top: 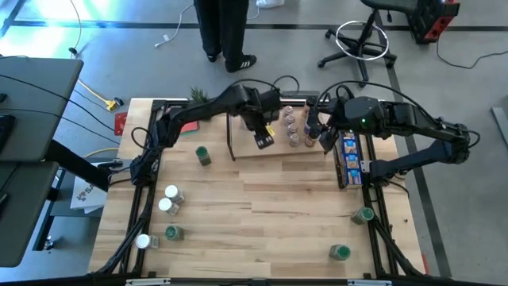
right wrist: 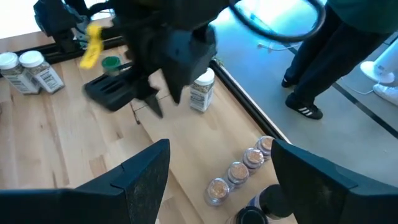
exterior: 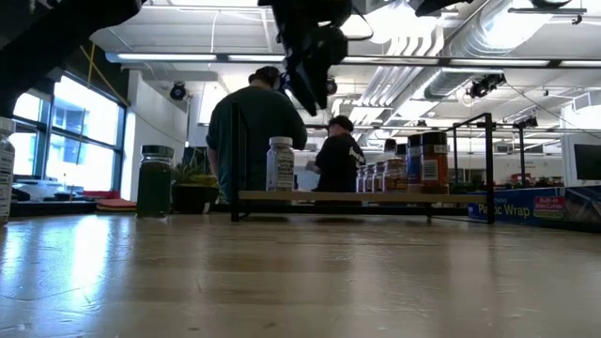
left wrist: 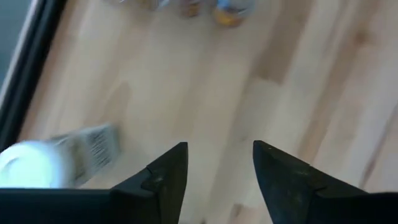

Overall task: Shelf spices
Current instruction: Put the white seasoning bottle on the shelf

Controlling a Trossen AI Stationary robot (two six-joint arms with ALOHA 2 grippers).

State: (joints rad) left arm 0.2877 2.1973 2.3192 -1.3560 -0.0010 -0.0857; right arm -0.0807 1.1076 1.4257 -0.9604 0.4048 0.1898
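The shelf [top: 270,148] stands at the table's far middle. Near its left end stands a white-topped spice jar [right wrist: 202,88], upright on its base, seen too in the left wrist view [left wrist: 43,163] and the low view [exterior: 280,164]. Several more spice jars [right wrist: 239,171] stand in a row toward the shelf's right end [top: 294,127]. My left gripper [left wrist: 217,180] hangs open above the shelf board, beside the white-topped jar and apart from it, nothing between its fingers. My right gripper [right wrist: 221,186] is open above the shelf's right end, over the row of jars.
Loose jars stand on the table: a green-topped one [top: 204,155] near the shelf, white-topped ones [top: 168,199] and others at the left, two green-topped ones [top: 363,214] at the right. A long blue box [top: 349,159] lies right of the shelf. A person [top: 225,32] stands beyond the far edge.
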